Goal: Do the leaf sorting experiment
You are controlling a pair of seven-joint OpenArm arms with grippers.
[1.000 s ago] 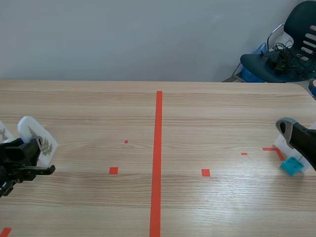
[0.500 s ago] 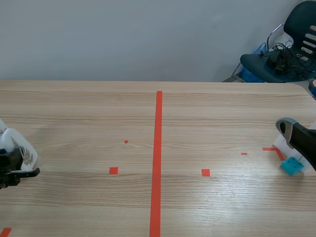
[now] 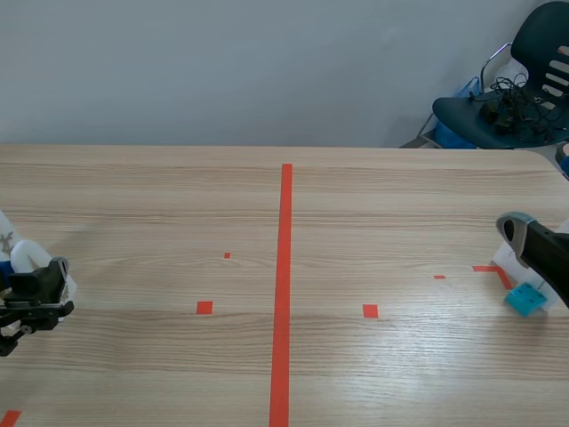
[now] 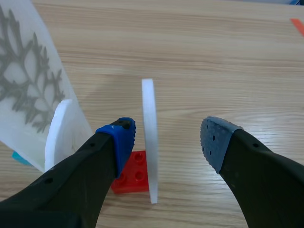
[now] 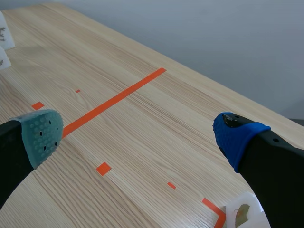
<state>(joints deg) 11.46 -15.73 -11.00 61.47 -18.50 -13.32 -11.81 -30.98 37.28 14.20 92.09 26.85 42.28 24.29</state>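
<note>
In the left wrist view a thin white leaf card (image 4: pixel 148 142) stands on edge in a red brick base (image 4: pixel 130 176). It sits between the fingers of my left gripper (image 4: pixel 168 135), close to the left pad, with a clear gap to the right pad. That gripper is open. Beside it stands a card printed with a grey fern-like leaf (image 4: pixel 28 90), and another white card edge (image 4: pixel 58 135). In the scene view the left gripper (image 3: pixel 40 289) is at the table's left edge by the white card (image 3: pixel 25 253). My right gripper (image 5: pixel 137 142) is open and holds nothing.
At the right edge a small white card (image 3: pixel 508 260) stands in a blue brick (image 3: pixel 524 300) by the right arm (image 3: pixel 533 245); the same card (image 5: pixel 243 213) shows a small leaf. A dark chair (image 3: pixel 507 98) stands behind the table's far right corner.
The left arm carried the white card leftward to the table's left edge. Its fingers now stand apart around the card, which rests upright on the red base. The right arm has not moved.
</note>
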